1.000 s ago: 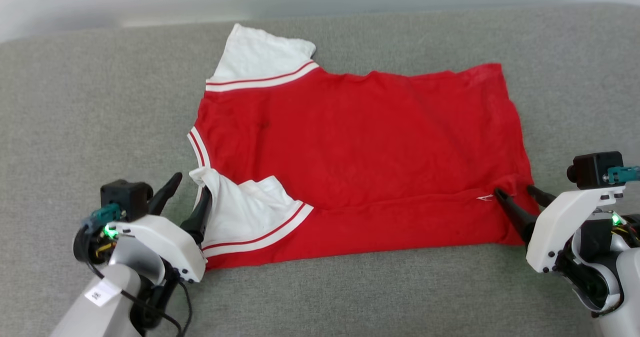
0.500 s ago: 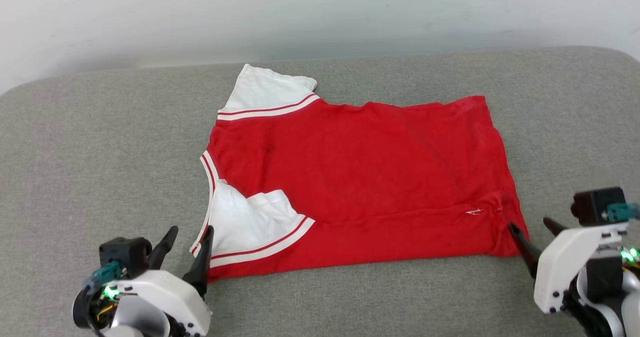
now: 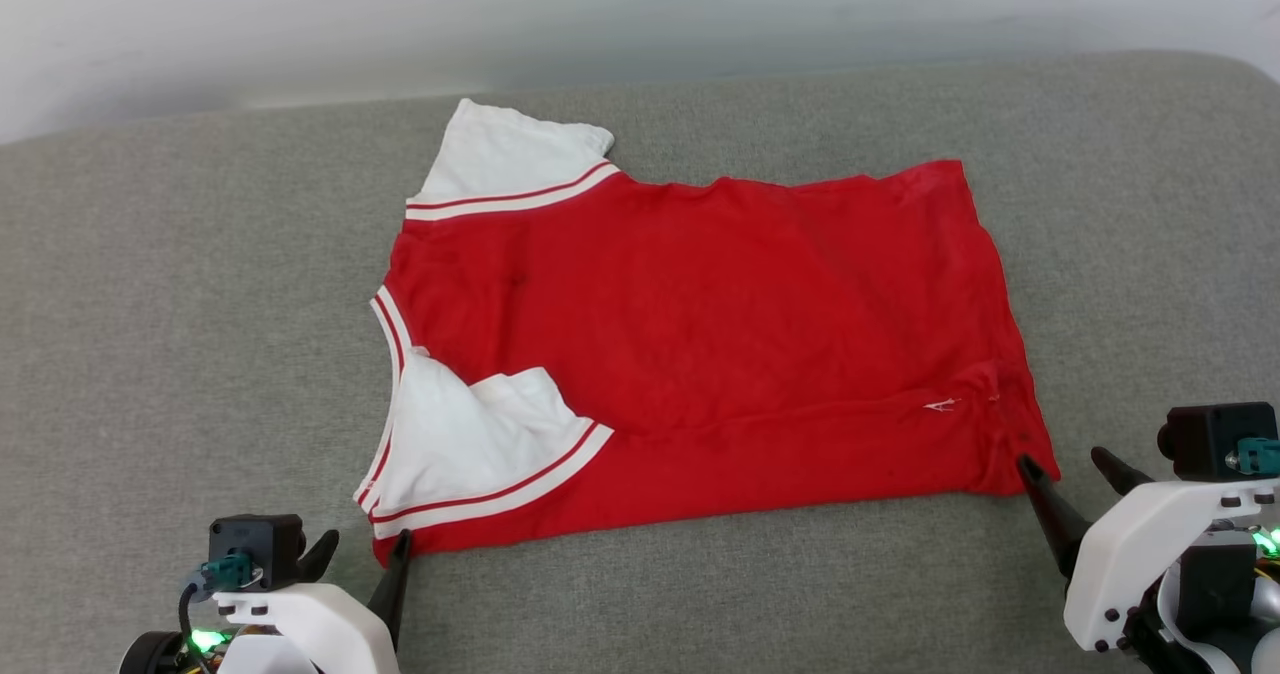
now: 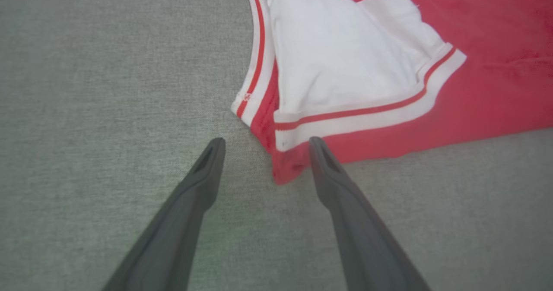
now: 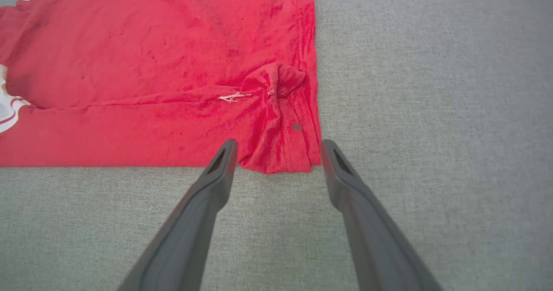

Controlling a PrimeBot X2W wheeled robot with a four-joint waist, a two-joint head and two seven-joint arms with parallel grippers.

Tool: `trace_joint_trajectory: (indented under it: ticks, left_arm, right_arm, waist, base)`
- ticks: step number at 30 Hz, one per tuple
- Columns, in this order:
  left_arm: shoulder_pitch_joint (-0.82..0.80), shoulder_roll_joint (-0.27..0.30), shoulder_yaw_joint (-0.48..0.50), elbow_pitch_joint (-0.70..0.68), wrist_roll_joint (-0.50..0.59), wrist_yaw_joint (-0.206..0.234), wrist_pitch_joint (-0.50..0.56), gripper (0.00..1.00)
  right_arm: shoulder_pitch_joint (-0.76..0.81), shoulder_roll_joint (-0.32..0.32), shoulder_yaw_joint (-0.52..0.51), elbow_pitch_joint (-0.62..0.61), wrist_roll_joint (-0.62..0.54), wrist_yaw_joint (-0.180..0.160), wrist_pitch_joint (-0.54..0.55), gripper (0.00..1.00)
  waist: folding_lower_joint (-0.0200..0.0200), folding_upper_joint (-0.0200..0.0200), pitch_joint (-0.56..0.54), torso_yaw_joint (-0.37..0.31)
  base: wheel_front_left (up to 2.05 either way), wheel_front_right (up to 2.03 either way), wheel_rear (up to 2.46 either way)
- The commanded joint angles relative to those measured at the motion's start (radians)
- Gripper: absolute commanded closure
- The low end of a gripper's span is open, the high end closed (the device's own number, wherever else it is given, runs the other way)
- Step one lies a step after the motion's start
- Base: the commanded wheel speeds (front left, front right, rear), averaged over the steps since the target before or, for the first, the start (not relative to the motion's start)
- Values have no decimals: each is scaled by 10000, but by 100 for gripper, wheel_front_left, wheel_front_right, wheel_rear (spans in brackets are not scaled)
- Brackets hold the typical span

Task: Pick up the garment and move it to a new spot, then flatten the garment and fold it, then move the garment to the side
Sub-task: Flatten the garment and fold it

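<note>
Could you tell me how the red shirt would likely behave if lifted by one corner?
Probably floppy: the garment has one white sleeve folded over and a hem corner bunched. Likely light, since the fabric looks thin. Lifted, it would probably drape and unfold.

No text, number, brand or sign can be read here. In the head view the garment (image 3: 700, 354) shows a plain red face across the middle of the frame. In the left wrist view, just left of centre, a tiny red mark (image 4: 247, 96) sits on the white end of the striped neck trim (image 4: 259, 45). It is too small and blurred to tell whether it is lettering. In the right wrist view, a little left of centre, a small white mark (image 5: 229, 96) lies on the red cloth beside a bunched lump. It reads as loose stitching, not as a character.
</note>
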Motion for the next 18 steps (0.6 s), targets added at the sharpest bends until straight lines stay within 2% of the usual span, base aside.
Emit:
trace_joint_trajectory:
  ticks: [1, 5, 17, 18]
  left_arm:
    - [-126, 60, -28, 150, 132, 155, 178, 0]
    - [-311, 32, -65, 358, 178, 238, 300, 0]
    - [-554, -124, -586, 1642, 28, -105, 1003, 0]
    - [-553, -162, -621, 1708, 1, -145, 1032, 8]
  right_arm:
    - [83, 77, 7, -150, -78, -4, 22, 0]
    - [27, 119, 59, -254, -88, -4, -1, 0]
    - [-275, 0, 159, -306, -172, -4, -351, 0]
    - [-294, -27, 153, -285, -190, -4, -373, 0]
  waist:
    - [1, 0, 234, -106]
    - [1, 0, 457, -167]
    - [1, 0, 999, -204]
    - [1, 0, 991, -197]
  base:
    - [0, 0, 0]
    - [0, 0, 0]
    - [0, 0, 0]
    - [0, 0, 0]
